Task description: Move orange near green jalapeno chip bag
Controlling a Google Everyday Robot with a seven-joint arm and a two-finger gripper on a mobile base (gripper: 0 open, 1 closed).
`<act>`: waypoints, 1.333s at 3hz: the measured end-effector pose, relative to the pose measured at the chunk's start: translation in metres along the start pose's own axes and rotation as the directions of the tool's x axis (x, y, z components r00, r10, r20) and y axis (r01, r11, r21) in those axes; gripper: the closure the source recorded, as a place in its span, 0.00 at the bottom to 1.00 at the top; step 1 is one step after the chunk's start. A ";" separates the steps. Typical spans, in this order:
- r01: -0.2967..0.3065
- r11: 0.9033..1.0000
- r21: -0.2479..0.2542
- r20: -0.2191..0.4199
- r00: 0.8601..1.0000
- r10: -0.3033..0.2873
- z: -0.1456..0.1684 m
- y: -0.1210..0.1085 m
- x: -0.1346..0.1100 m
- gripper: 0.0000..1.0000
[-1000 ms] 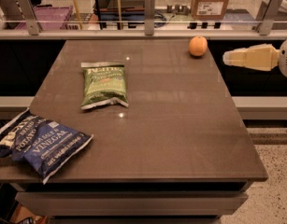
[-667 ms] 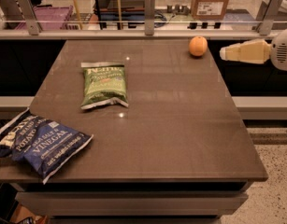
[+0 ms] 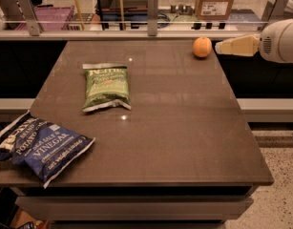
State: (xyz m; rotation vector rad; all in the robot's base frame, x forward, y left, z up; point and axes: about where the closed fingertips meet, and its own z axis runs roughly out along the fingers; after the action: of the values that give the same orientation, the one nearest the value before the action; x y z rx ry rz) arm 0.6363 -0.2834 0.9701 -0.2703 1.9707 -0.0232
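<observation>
The gripper (image 3: 218,46) is just right of the orange (image 3: 202,46); its aperture cannot be determined. The green jalapeno chip bag (image 3: 106,87) lies well left of the orange.

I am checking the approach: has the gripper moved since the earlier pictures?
Yes. The gripper has shifted left toward the orange, which has not moved; it is now just right of the orange.

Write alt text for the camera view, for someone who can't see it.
The gripper reaches in from the right, close beside an orange at the far right edge of the brown table. A green jalapeno chip bag lies left of centre, apart from the orange; a blue chip bag overhangs the near left corner.
</observation>
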 end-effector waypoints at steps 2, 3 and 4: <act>-0.050 0.999 0.000 0.031 0.998 0.050 0.048 0.001 -0.010 0.00; -0.086 0.996 -0.005 0.053 0.995 0.087 0.072 0.000 -0.016 0.00; -0.124 0.992 -0.011 0.066 0.990 0.125 0.097 -0.002 -0.015 0.00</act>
State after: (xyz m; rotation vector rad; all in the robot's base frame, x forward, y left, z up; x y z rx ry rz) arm 0.7307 -0.2721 0.9449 -0.1504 1.9183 0.0728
